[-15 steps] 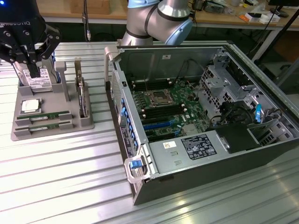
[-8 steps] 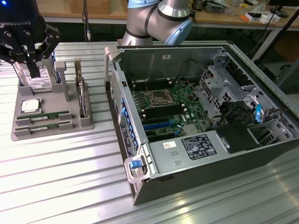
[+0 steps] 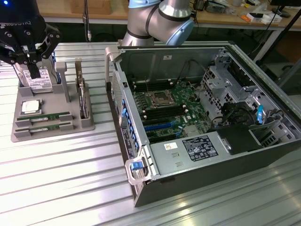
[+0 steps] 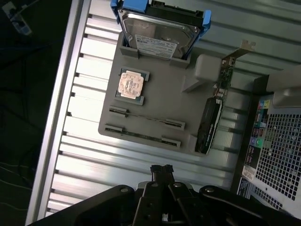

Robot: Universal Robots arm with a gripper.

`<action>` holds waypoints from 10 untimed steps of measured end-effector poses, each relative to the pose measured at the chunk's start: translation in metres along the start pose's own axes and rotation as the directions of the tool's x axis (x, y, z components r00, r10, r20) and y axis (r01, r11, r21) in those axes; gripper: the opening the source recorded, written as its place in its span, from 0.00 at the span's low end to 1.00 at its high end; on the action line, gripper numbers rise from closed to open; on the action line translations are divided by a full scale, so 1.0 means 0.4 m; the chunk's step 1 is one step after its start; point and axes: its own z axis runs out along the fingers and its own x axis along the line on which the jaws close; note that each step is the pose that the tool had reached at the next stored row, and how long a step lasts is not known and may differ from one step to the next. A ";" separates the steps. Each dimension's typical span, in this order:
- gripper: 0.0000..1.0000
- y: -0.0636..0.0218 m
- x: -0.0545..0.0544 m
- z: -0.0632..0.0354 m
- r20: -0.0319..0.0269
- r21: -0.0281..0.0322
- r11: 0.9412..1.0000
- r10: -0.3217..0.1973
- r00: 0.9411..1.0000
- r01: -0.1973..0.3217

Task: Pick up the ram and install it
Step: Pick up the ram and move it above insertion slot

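The end effector [image 3: 34,70] hovers with fingers together and empty over the grey tray [image 3: 52,100] on the desk [image 3: 70,179]. The ram [image 3: 43,126] lies in its slot at the tray's near edge, beside a second stick and the processor [image 3: 29,107], well apart from the open computer case [image 3: 188,113]. A clean pick likely calls for fingers parted, squared across the stick's thin edge, mid-length.
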 end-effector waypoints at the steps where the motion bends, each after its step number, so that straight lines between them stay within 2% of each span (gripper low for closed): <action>1: 0.11 0.000 0.000 0.000 0.000 0.000 1.000 -0.006 1.000 0.006; 10: 0.11 0.000 0.000 0.000 -0.003 -0.001 0.998 -0.065 0.998 0.065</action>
